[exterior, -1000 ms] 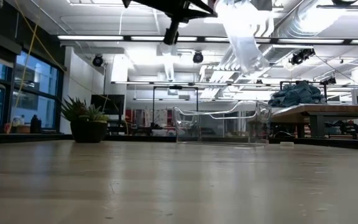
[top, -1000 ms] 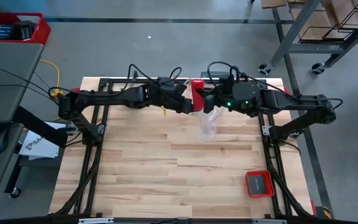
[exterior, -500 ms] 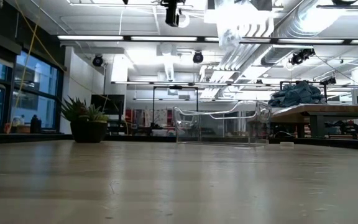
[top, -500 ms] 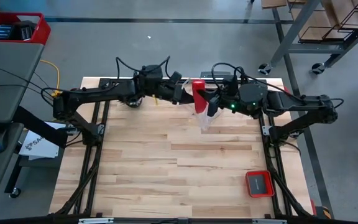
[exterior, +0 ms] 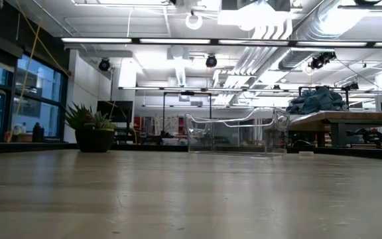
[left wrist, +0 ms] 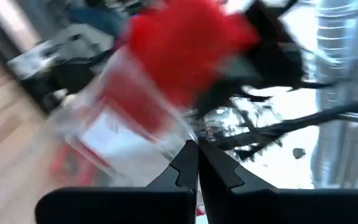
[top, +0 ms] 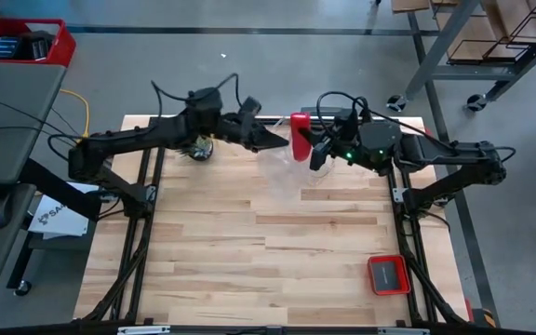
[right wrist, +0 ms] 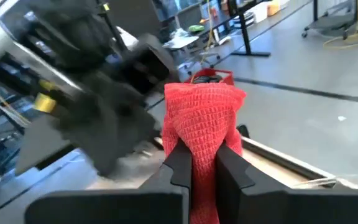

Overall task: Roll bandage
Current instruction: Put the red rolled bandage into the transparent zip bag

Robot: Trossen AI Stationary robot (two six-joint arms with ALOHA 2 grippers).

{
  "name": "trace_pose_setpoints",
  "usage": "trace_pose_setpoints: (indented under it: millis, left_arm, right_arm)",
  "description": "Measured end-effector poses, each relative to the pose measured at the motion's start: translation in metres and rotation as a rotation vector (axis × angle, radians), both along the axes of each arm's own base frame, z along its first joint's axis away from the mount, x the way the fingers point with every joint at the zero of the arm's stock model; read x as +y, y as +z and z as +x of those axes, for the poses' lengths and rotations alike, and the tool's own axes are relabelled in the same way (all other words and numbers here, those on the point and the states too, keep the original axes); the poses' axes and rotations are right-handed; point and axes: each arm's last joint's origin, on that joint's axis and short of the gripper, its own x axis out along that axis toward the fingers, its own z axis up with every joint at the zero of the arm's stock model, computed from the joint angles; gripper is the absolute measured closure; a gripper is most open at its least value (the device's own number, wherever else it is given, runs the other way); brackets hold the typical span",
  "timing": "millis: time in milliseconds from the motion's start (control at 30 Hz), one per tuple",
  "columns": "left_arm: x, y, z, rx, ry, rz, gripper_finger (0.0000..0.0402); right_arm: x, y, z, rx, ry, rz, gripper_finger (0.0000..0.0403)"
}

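Right wrist view shows what the high view also does: the right gripper (right wrist: 202, 163) pinches the red bandage (right wrist: 202, 118) between its fingers. From above, both arms reach toward each other over the far edge of the table (top: 277, 251). The left gripper (left wrist: 197, 163) has its fingers pressed together on a clear plastic wrapper (left wrist: 120, 134).
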Motion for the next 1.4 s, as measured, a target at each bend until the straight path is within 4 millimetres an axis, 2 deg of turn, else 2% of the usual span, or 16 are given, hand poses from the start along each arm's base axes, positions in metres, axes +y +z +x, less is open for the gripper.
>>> trace_pose_setpoints:
  millis: [100,400,633,700,933,1033,1233,1400]
  left_arm:
    - [0.004,0.008,-0.004,-0.052,0.028,-0.019,0.0401]
    - [0.005,0.010,-0.002,-0.083,0.090,-0.055,0.0401]
    - [0.011,0.020,-0.005,-0.187,0.174,-0.065,0.0401]
    - [0.011,0.020,-0.005,-0.192,0.177,-0.064,0.0401]
    - [0.011,0.021,-0.005,-0.198,0.179,-0.071,0.0401]
    - [0.011,0.021,-0.005,-0.203,0.182,-0.070,0.0401]
    - [0.013,0.021,-0.005,-0.203,0.217,-0.066,0.0401]
    - [0.016,0.025,-0.005,-0.261,0.324,-0.138,0.0401]
  right_arm:
    - [0.000,0.002,0.000,-0.014,-0.007,-0.023,0.0385]
    - [0.000,0.022,0.001,-0.165,-0.020,-0.103,0.0385]
    - [0.003,0.022,0.001,-0.170,-0.006,-0.097,0.0381]
    - [0.003,0.022,0.001,-0.169,-0.002,-0.097,0.0358]
    - [0.003,0.022,0.001,-0.144,0.002,-0.139,0.0241]
    - [0.003,0.025,-0.001,-0.166,0.003,-0.154,0.0206]
    - [0.003,0.049,-0.019,-0.293,0.020,-0.240,0.0187]
    - [0.005,0.055,-0.028,-0.316,0.075,-0.257,0.0186]
